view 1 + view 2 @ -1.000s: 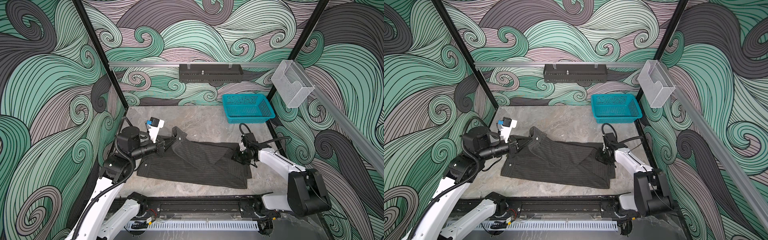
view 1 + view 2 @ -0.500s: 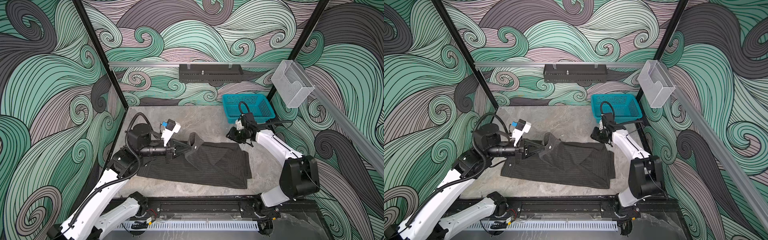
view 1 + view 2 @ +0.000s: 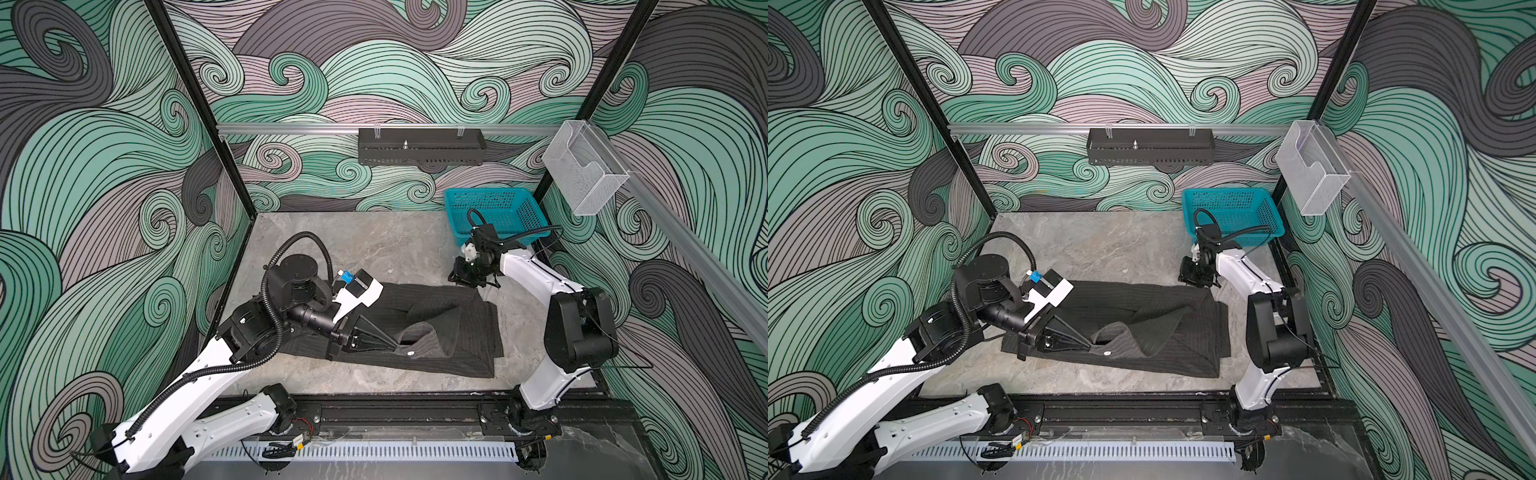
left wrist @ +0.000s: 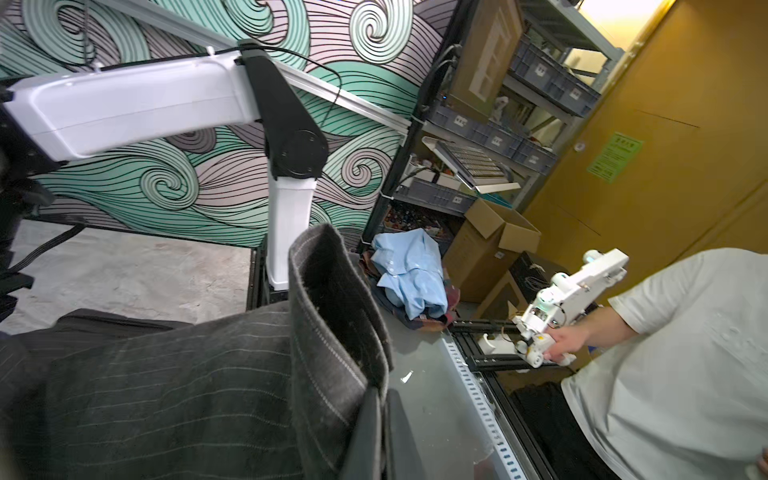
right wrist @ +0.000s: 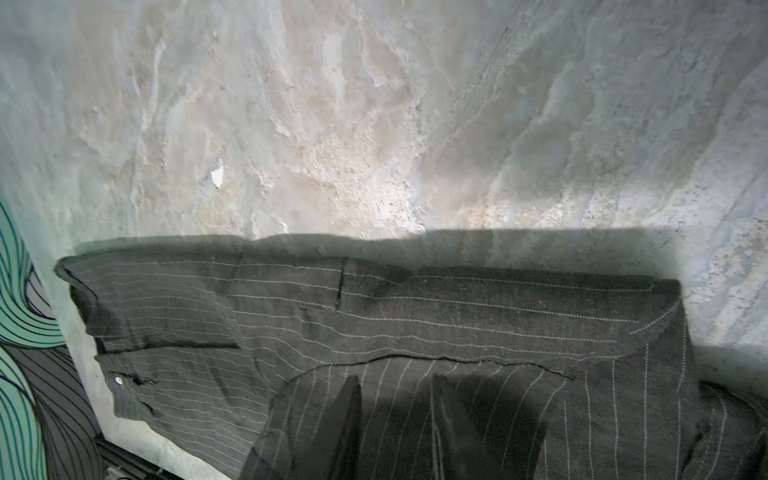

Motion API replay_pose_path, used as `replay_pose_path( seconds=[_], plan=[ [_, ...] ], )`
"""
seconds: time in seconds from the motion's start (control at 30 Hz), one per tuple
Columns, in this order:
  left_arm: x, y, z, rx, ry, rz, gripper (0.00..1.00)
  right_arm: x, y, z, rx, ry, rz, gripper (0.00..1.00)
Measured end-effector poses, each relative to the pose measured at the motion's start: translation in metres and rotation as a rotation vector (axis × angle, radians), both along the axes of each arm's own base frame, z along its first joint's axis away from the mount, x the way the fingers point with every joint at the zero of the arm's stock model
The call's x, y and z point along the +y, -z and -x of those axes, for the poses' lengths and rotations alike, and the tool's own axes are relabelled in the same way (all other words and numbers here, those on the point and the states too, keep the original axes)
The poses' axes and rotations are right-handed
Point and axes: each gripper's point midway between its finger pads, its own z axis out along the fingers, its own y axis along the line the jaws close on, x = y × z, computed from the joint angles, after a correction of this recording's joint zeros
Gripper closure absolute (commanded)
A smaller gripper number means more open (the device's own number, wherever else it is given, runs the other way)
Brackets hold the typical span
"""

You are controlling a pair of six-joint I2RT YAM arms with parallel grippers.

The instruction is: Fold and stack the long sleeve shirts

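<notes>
Evenly lit top views, bowed edges, right wrist view smeared, hard shadow across table

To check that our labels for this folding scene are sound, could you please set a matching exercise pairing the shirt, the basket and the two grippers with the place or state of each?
Things:
1. shirt
2. basket
3. left gripper
4. right gripper

Places or states:
A. open, holding nothing, above the shirt's far right corner
B. teal, at the far right corner of the table
C. dark with pale pinstripes, lying partly folded on the table
D. shut on a raised fold of cloth

Pairs: 1-C, 2-B, 3-D, 4-A
</notes>
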Motion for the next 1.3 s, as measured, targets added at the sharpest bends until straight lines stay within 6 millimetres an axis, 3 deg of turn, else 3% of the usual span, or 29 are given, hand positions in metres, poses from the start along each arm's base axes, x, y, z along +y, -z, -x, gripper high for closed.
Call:
replay_pose_path(
  seconds=[0.17,0.37,0.57,0.63,0.73,0.93,1.3],
  plan=[
    [0.002,0.002,0.01,-0.005,0.046,0.0,0.98,-0.005,0.033,0.017,0.099,-0.016,0.033,0.76],
    [0.004,0.007,0.004,-0.035,-0.029,-0.004,0.99,-0.011,0.06,0.049,0.191,-0.02,0.054,0.75],
    [0.0,0.017,-0.016,-0.068,-0.158,-0.01,1.0,-0.014,0.065,0.053,0.192,-0.02,0.071,0.56],
    [-0.001,0.016,-0.021,-0.077,-0.184,-0.009,1.0,-0.016,0.062,0.053,0.175,-0.008,0.077,0.48],
    [-0.002,0.015,-0.026,-0.088,-0.213,-0.004,0.99,-0.021,0.053,0.064,0.146,0.029,0.08,0.43],
    [-0.005,0.018,-0.034,-0.091,-0.242,-0.011,1.0,-0.028,0.037,0.087,0.108,0.114,0.054,0.46],
    [-0.007,0.019,-0.038,-0.09,-0.256,-0.017,1.0,-0.028,0.072,0.08,0.208,0.185,0.028,0.59]
  ],
)
